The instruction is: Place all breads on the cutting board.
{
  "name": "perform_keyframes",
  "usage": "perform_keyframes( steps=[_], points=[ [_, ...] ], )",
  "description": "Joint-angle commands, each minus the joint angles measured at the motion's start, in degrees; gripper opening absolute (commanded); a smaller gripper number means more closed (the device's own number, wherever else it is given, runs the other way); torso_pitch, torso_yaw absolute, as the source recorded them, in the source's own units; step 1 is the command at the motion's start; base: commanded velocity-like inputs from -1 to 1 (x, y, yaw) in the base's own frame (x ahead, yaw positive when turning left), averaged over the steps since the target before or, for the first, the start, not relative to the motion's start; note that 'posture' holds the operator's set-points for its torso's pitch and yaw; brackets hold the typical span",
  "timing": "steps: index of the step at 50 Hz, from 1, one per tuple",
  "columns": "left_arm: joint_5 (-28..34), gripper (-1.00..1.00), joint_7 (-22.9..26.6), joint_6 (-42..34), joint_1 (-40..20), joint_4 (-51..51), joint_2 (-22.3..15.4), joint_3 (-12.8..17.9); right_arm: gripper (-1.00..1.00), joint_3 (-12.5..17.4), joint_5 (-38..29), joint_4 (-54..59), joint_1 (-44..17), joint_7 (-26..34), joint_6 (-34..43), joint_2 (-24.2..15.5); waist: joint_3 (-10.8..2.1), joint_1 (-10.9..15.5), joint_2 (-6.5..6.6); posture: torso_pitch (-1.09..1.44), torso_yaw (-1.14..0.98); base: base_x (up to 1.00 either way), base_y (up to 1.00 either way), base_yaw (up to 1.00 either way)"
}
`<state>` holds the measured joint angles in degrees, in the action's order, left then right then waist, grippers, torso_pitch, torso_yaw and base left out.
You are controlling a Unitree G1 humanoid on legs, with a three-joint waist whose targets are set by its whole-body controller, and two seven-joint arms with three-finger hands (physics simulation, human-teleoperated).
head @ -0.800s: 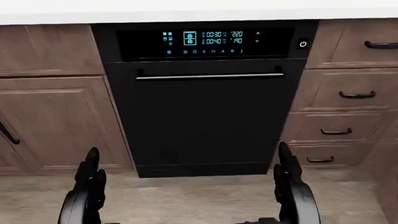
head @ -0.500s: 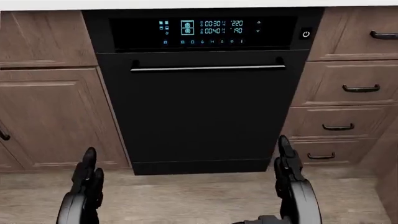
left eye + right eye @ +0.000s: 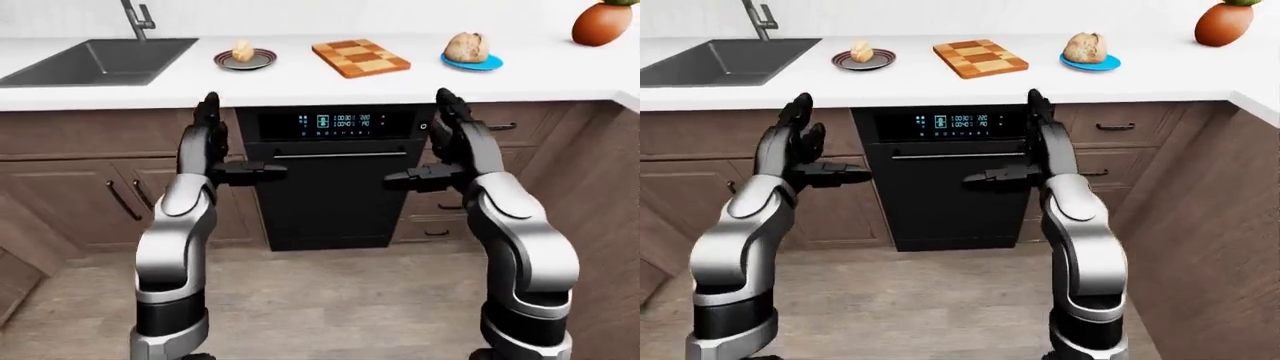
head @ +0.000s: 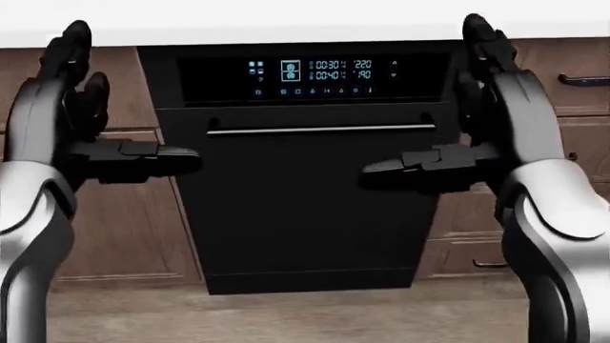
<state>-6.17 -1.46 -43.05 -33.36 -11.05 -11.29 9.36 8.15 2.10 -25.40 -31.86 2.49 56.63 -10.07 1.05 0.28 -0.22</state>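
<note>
On the white counter (image 3: 300, 82) lies a checkered wooden cutting board (image 3: 360, 58). To its left a small round bread (image 3: 243, 51) sits on a dark plate (image 3: 246, 61). To its right a larger bread (image 3: 466, 46) rests on a blue plate (image 3: 472, 63). My left hand (image 3: 240, 141) and right hand (image 3: 420, 139) are both raised below the counter's edge, facing the black appliance (image 4: 315, 193). Each hand is open, fingers upright and thumb pointing inward, with nothing held.
A steel sink (image 3: 95, 61) with a faucet (image 3: 135, 15) is set into the counter at the left. A brown-orange round object (image 3: 603, 22) stands at the top right. Wooden cabinets (image 3: 80, 195) and drawers (image 3: 1120, 127) flank the appliance. A wooden side panel (image 3: 1220, 240) runs down the right.
Both hands have risen from the bottom of the head view to counter-edge height. The head view has shifted slightly, so the counter's edge shows again at the top.
</note>
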Motion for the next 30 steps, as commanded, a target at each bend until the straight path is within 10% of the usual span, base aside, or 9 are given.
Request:
perform_keyframes(
  steps=[1,18,23,27,28,30],
  points=[
    [-1.2,1.0,-0.6,-0.7,-4.0,-1.1,-1.0,0.1,1.0,-0.1,0.5,-2.0,-4.1,-0.4,2.0,-1.3,-1.18,0.0,0.02,0.0,0.0,0.0,0.0,0.0],
    [-5.2,1.0,-2.5,-5.7,-17.5,4.2,-7.0,1.4,1.0,0.9,3.1,4.1,-20.8,-0.7,9.5,-6.9,0.42,-0.2,-0.51,0.0,0.0,0.09,0.0,0.0],
    [-4.4,1.0,-2.3,-5.3,-17.5,4.5,-7.3,1.1,1.0,0.9,3.5,3.8,-20.9,-0.5,9.9,-7.2,0.85,-0.3,0.92,0.0,0.0,0.28,0.0,0.0],
    [-4.8,1.0,-2.4,-5.4,-17.6,4.6,-7.5,1.4,1.0,0.7,3.4,3.9,-21.6,-0.5,10.4,-7.4,0.9,-0.5,5.07,0.0,0.0,0.3,0.0,0.0],
    [-5.0,1.0,-2.5,-5.7,-17.6,4.4,-7.4,1.5,1.0,0.6,3.3,4.0,-21.6,-0.5,10.4,-7.4,0.95,-0.3,3.22,0.0,0.0,0.3,0.0,0.0],
    [-5.1,1.0,-2.4,-5.5,-16.9,3.9,-7.5,1.4,1.0,1.0,3.3,4.1,-22.2,-0.4,10.6,-7.6,0.62,-0.5,4.04,0.0,0.0,0.31,0.0,0.0]
  ],
)
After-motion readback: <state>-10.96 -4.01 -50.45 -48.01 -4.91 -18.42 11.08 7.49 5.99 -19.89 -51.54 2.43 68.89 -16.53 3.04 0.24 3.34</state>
